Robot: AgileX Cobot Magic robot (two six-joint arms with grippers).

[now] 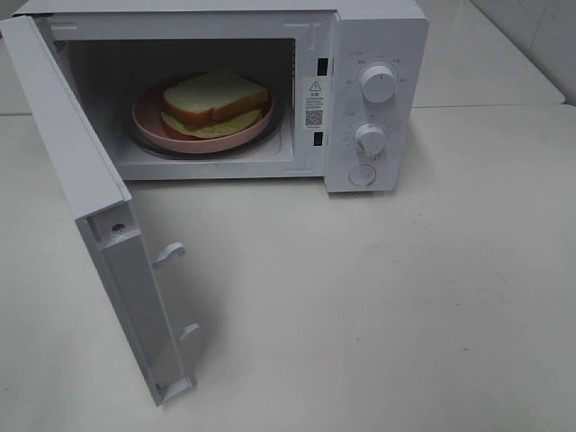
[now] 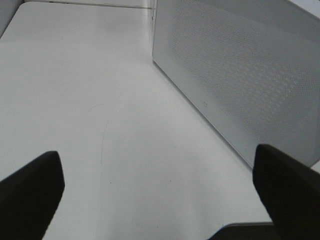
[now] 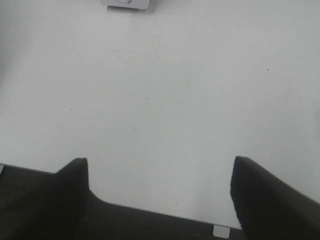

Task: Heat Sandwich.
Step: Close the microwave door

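Observation:
The sandwich (image 1: 214, 99), white bread with tan crust and green lettuce under it, lies on a round pink plate (image 1: 148, 119) inside the open white microwave (image 1: 360, 36). The microwave door (image 1: 81, 171) is swung wide open toward the front left. Neither gripper shows in the exterior high view. In the left wrist view my left gripper (image 2: 160, 185) is open and empty over the bare table, beside the door's outer perforated face (image 2: 240, 75). In the right wrist view my right gripper (image 3: 160, 185) is open and empty above the table, well in front of the microwave's base (image 3: 125, 4).
Two knobs (image 1: 378, 83) (image 1: 369, 139) and a round button (image 1: 363, 175) sit on the microwave's right panel. Door latch hooks (image 1: 169, 254) stick out from the door's inner edge. The white table (image 1: 378, 297) extends in front and to the right.

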